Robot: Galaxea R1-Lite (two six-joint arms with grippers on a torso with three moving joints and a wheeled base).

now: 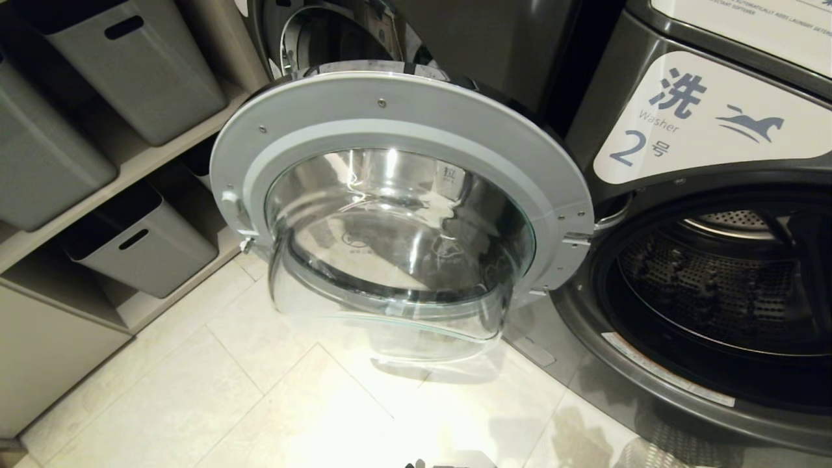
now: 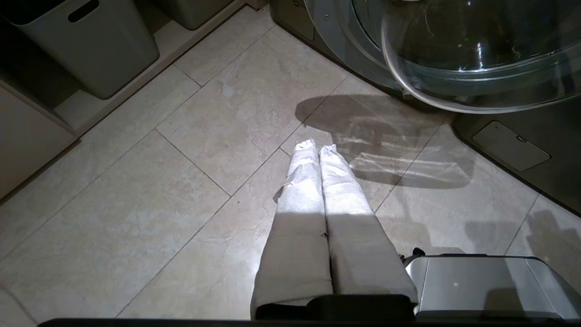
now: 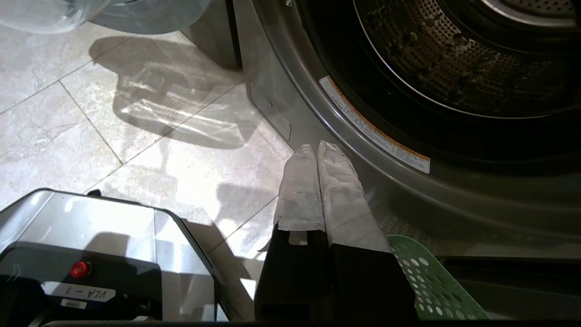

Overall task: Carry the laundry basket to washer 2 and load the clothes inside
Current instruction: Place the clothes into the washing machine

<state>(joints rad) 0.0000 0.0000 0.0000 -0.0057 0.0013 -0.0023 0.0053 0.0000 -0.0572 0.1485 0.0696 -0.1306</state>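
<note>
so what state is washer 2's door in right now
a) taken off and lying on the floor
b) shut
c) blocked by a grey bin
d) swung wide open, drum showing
d: the door of washer 2 stands swung out to the left on its hinge, and the drum is exposed.

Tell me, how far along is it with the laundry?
Washer 2 is reached and its door stands open. The drum looks dark, with no clothes visible inside. A corner of the laundry basket shows beside the right gripper. Both that and the left gripper are shut and empty, so loading seems still ahead.
</note>
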